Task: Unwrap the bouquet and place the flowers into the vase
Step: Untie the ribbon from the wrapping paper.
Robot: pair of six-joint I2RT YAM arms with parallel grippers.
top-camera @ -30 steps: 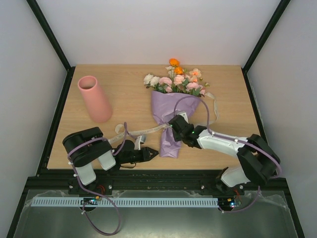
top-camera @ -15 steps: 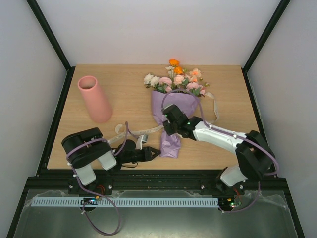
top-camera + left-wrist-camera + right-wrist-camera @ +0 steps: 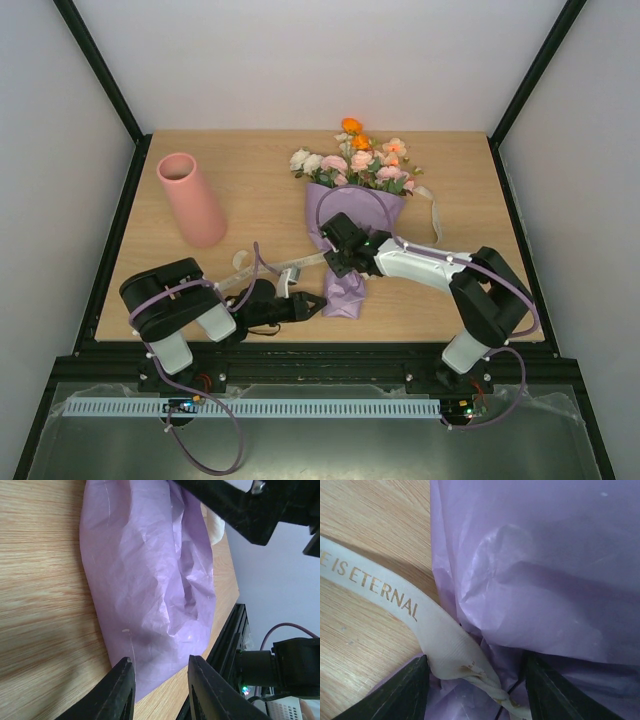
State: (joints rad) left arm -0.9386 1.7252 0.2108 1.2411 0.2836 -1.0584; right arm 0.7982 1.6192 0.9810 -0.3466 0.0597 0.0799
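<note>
The bouquet [image 3: 352, 225] lies flat on the desk [image 3: 470, 180], right of centre, and from my station I see its narrow end pointing toward the arm bases and its flowers [image 3: 360, 160] fanning out toward the far edge. The flowers are pink, cream and peach, with two orange ones at the very top, and all of them sit inside the lilac wrapping paper [image 3: 150, 580], so nothing is unwrapped yet. A cream ribbon [image 3: 370, 587] is tied around the waist of the paper. One tail runs left across the wood toward my left arm, and the right wrist camera reads gold lettering on it, "IS ETERNAL". A second tail loops out on the right side of the bunch. My right tool [image 3: 476, 660] is down at the ribbon knot with its fingers partly open. The knot and the creased paper sit in the gap between them, and neither finger is pressing on anything I can make out, so it is released. My left tool [image 3: 160, 662] rests low over the desk just beside the pointed end of the paper. Its fingers are parted too, with the paper tip showing beyond the gap and nothing grasped. The vase [image 3: 192, 200] stands at the left of the desk with its mouth up, well apart from the bouquet and from both tools.
</note>
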